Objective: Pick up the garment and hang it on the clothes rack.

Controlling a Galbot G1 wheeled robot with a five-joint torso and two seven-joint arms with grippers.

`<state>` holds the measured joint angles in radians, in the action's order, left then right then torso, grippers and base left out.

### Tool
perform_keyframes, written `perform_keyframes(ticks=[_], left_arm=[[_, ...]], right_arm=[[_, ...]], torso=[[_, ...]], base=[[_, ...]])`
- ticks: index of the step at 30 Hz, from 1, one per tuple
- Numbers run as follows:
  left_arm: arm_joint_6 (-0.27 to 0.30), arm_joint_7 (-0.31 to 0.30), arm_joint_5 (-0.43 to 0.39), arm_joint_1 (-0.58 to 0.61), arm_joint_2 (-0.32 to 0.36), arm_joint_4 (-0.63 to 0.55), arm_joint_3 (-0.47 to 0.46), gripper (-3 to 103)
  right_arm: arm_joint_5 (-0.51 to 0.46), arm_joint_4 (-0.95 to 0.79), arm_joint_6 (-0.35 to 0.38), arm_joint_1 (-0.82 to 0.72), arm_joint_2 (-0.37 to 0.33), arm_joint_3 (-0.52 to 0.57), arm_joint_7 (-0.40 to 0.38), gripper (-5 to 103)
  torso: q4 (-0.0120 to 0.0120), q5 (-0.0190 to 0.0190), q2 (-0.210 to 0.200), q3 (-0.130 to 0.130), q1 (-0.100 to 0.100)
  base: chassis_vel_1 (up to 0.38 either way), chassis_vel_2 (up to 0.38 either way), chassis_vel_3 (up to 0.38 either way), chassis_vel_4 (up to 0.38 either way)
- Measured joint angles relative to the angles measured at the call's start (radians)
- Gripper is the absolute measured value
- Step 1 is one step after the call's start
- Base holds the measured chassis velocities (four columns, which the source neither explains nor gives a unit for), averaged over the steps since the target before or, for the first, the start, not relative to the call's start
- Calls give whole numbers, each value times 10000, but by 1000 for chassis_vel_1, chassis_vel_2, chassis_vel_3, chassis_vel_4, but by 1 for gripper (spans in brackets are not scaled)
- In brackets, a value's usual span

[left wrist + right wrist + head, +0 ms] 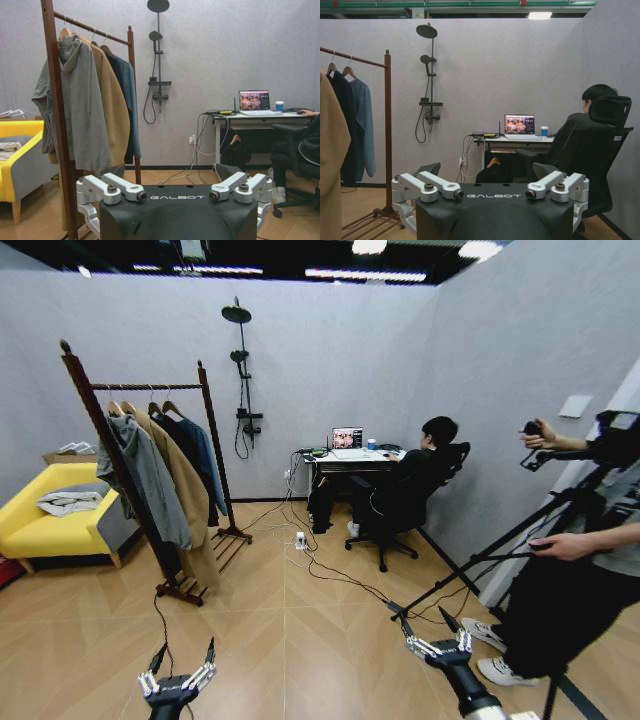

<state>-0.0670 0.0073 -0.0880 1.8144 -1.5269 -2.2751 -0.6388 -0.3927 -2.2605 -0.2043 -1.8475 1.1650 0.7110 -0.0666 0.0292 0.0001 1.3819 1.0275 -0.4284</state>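
Note:
The clothes rack (150, 386) stands at the left on the wooden floor, seen again by its post (55, 100) and far post (388, 125). The garment (211, 465), a teal-blue top, hangs on its bar at the far end, behind a black garment, a tan coat (185, 490) and a grey hooded jacket (145, 475). The wrist views show the garment (132, 100) (365, 125) hanging still. My left gripper (185, 658) (170, 172) and right gripper (425, 628) (487, 170) are held low in front of me, both open and holding nothing, well short of the rack.
A yellow sofa (50, 520) sits left of the rack. A person sits at a desk (345, 455) by the back wall. Cables and a power strip (300, 538) lie on the floor. A tripod (500, 550) and a standing person are at the right.

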Motion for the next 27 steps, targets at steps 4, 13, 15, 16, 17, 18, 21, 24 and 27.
perform_keyframes(ticks=[4, 13, 15, 16, 17, 18, 21, 24, 27], left_arm=[[0, 0, 0, -2, 0, 0, 0, 100], [0, 0, 0, -2, 0, 0, 0, 100], [0, 0, 0, -2, 0, 0, 0, 100], [0, 0, 0, -2, 0, 0, 0, 100], [0, 0, 0, -2, 0, 0, 0, 100], [0, 0, 0, -2, 0, 0, 0, 100], [0, 0, 0, -2, 0, 0, 0, 100], [0, 0, 0, -2, 0, 0, 0, 100], [-1, 0, 0, -2, 0, 0, 0, 100]], right_arm=[[0, 0, 0, 5, -1, 0, 0, 100], [0, 0, 0, 4, 0, 0, 0, 100], [0, 0, 0, 3, 0, 0, 0, 100], [0, 0, 0, 2, -1, 0, 0, 100], [0, 0, 0, 2, -1, 0, 0, 100], [0, 0, 0, 2, -1, 0, 0, 100], [0, 0, 0, 2, 0, 0, 0, 100], [0, 0, 0, 3, 0, 0, 0, 100], [0, 0, 0, 2, -1, 0, 0, 100]], torso=[[-1, 0, -44, -17, -5], [-2, -1, -52, -30, 20], [-1, -1, -52, -30, 22], [1, -1, -52, -30, 23], [1, -1, -52, -30, 23], [1, 0, -52, -31, 24], [0, -1, -55, -29, 23], [-1, -1, -55, -29, 23], [-1, -1, -55, -29, 24]], base=[[-14, 16, 17, -11], [-13, 14, 15, -10], [0, 0, 0, 0], [0, 0, 0, 0], [0, 0, 0, 0], [0, 0, 0, 0], [0, 0, 0, 0], [0, 0, 0, 0], [0, 0, 0, 0]])
